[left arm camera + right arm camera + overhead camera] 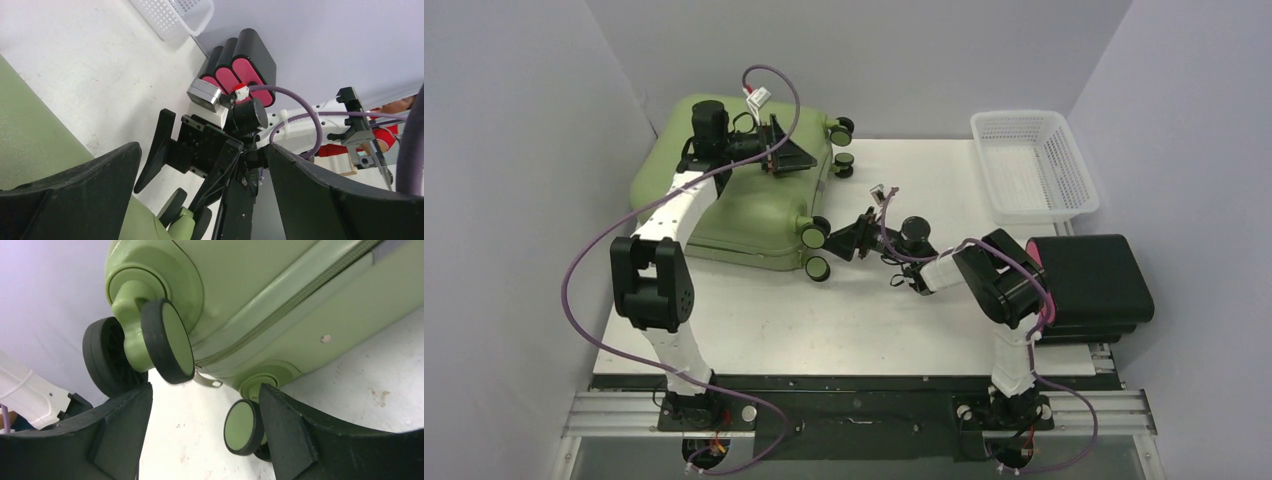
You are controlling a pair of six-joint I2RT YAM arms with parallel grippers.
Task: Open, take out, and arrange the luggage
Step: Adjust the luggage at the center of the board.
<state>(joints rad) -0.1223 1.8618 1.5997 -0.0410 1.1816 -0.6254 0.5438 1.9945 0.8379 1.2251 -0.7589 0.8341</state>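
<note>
luggage (764,215) lies flat on the table (874,330), far-left quarter, shut. Long axis runs roughly left-right, slightly skewed. Wheel end faces right, toward the table middle; the other end is near the left wall.

Shell is smooth olive-green hard plastic with rounded corners. A zipper (280,310) runs along the seam, and a small metal pull (207,381) hangs at the wheel-end corner. The wheels (167,340) are doubles with black tyres and green faces, on green stems.

left gripper (789,155) hovers over the wheel end of the shell, fingers spread wide, nothing between them. right gripper (844,240) sits low just beside the near wheels, pointing at them. Its fingers are spread and pinch nothing; can't tell if it touches a wheel.

White mesh basket (1034,165) is far right. Black case (1094,280) with a pink side is at the right edge, well apart from the luggage.
</note>
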